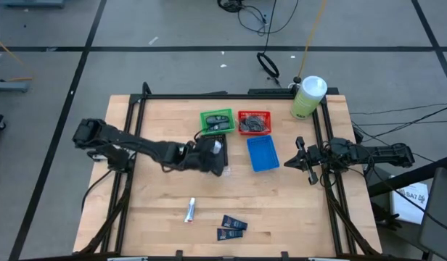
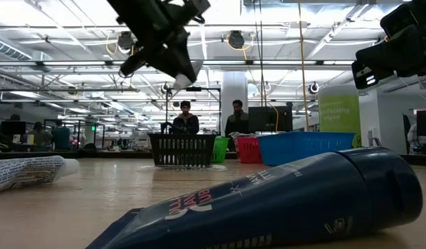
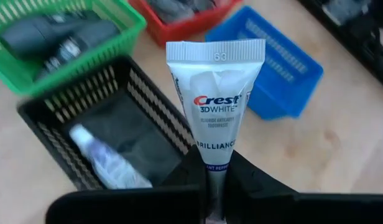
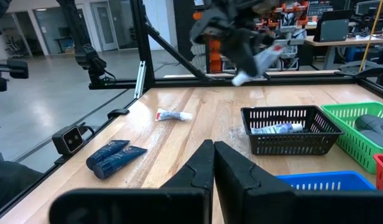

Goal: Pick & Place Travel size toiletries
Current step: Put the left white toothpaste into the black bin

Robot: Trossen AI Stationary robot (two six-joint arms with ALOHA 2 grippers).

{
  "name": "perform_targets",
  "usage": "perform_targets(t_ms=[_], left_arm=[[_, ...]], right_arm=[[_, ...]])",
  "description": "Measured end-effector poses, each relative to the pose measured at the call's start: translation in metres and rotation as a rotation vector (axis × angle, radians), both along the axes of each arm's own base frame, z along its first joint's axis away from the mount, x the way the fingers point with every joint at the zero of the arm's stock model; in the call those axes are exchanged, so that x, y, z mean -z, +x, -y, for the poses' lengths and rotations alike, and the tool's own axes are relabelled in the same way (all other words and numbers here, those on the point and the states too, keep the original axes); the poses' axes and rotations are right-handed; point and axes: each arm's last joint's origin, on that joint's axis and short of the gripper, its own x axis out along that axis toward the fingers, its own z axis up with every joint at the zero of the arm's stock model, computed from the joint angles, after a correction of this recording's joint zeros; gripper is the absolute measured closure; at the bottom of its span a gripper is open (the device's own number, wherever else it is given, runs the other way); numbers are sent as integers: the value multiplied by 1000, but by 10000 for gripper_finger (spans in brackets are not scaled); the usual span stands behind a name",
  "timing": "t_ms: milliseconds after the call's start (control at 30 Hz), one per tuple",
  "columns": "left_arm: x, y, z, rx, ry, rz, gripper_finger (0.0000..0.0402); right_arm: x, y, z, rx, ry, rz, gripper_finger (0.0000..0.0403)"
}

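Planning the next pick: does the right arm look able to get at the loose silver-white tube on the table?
Probably, if its reach allows. The right end effector waits shut at the right edge. Bare wood lies around the tube; the two navy packets lie apart from it, and the left end effector holds a tube over the black basket.

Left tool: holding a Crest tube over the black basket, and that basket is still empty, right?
Not empty. The left wrist view shows the left tool gripping the Crest tube above the black basket, and one small tube already lies inside it. The rest holds.
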Motion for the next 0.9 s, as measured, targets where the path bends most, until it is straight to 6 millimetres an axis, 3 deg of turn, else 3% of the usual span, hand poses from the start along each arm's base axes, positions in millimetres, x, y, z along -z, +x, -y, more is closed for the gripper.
perform_targets(t_ms=[167, 333, 900], left_arm=[[1, 2, -21, -45, 0, -15, 391], [3, 3, -29, -58, -29, -30, 389], [56, 19, -46, -169, -21, -190, 393]], right_arm=[[0, 0, 0, 0, 0, 1, 399], [0, 0, 0, 0, 0, 0, 399], [0, 0, 0, 0, 0, 0, 399]])
